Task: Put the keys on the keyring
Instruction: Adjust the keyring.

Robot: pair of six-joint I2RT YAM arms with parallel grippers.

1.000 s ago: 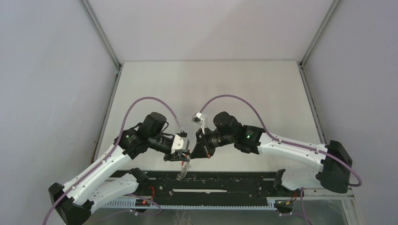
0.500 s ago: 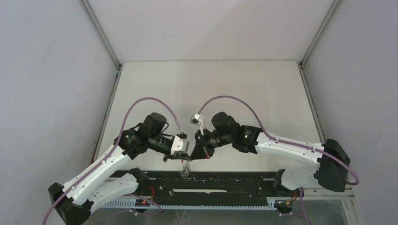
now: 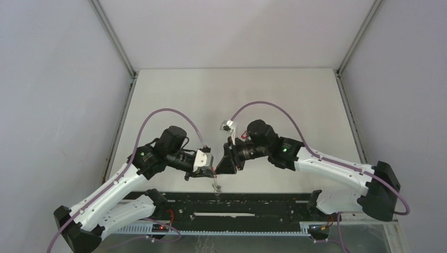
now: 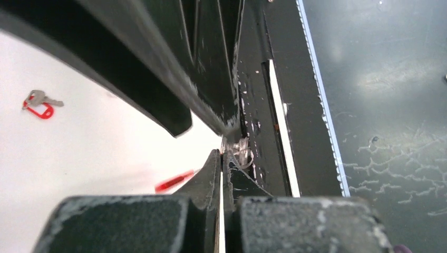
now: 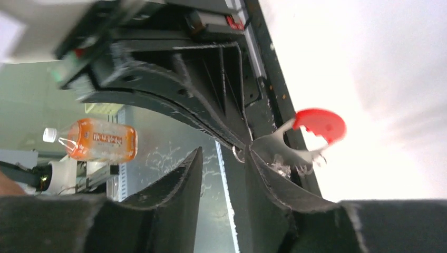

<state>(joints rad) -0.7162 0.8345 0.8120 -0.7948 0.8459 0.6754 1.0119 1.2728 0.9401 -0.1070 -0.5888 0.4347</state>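
not done yet, with the left gripper [image 4: 222, 156] squeezed shut on what looks like the keyring [image 4: 241, 154] by its red strap [image 4: 176, 181], the keys [image 3: 215, 185] dangling below, and the right gripper [image 5: 224, 158] fingers apart beside it.

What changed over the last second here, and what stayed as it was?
The left gripper closed on the keys. The right gripper opened and let go, and its arm rose slightly. The dangling keys swung a little toward the right arm. The left arm barely moved, and the two grippers remain nearly tip to tip.
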